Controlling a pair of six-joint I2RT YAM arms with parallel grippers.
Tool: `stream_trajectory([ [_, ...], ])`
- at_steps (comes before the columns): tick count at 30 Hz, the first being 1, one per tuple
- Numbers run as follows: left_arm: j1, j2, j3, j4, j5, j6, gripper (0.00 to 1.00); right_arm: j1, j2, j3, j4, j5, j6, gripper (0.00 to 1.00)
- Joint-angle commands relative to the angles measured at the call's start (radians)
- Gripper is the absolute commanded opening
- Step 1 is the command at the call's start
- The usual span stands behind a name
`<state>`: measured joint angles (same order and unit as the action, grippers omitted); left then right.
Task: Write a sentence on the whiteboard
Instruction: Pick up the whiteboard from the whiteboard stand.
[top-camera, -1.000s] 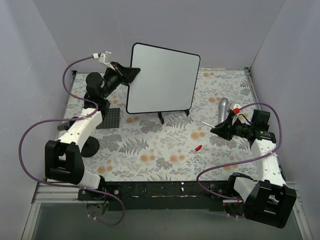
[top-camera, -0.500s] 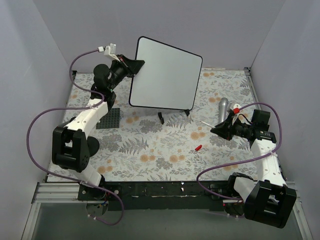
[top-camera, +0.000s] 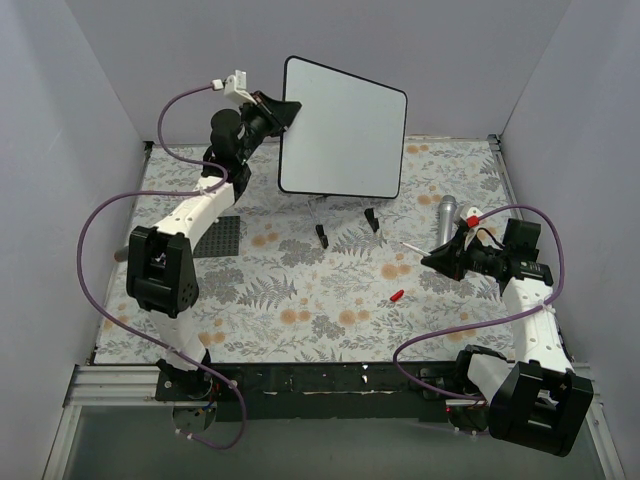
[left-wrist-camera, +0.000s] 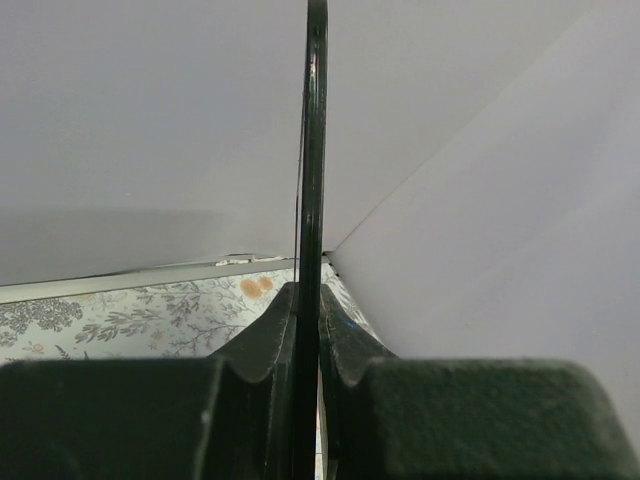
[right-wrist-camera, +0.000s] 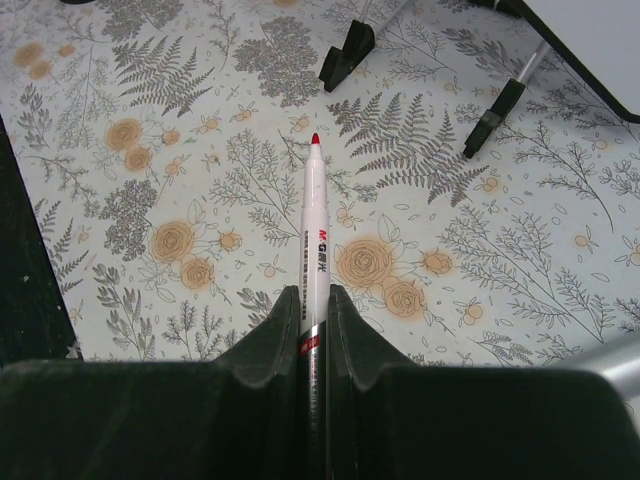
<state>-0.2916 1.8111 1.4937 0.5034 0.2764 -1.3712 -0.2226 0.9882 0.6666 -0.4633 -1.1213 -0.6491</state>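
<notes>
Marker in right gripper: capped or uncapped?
Uncapped. The marker shows a bare red tip ahead of the right gripper; a small red cap lies on the table.

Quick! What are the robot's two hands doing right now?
Left gripper: closed, gripping the whiteboard by its edge.
Right gripper: closed, holding the marker.

I see a floral-print table (top-camera: 300, 300). A red cap (top-camera: 397, 296) lies near my marker (right-wrist-camera: 315, 230) tip, a silver cylinder (top-camera: 447, 213) just beside it, a black gridded plate (top-camera: 220, 236) well ahead.
</notes>
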Motion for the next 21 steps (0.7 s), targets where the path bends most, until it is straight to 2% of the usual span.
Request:
stream_trajectory([
  [1, -0.033, -0.052, 0.117, 0.165, -0.063, -0.089, 0.00, -0.004, -0.008, 0.051, -0.012, -0.020, -0.020, 0.01],
  [7, -0.093, -0.108, 0.011, 0.182, -0.107, -0.077, 0.00, -0.004, -0.019, 0.062, -0.032, -0.020, -0.037, 0.01],
  [11, -0.126, -0.211, -0.209, 0.268, -0.124, -0.080, 0.00, -0.004, -0.034, 0.064, -0.038, -0.018, -0.041, 0.01],
  [18, -0.142, -0.334, -0.432, 0.342, -0.091, -0.048, 0.00, -0.007, -0.037, 0.067, -0.049, -0.021, -0.050, 0.01],
  [21, -0.152, -0.403, -0.504, 0.337, -0.054, 0.015, 0.00, -0.009, -0.039, 0.068, -0.052, -0.025, -0.052, 0.01],
])
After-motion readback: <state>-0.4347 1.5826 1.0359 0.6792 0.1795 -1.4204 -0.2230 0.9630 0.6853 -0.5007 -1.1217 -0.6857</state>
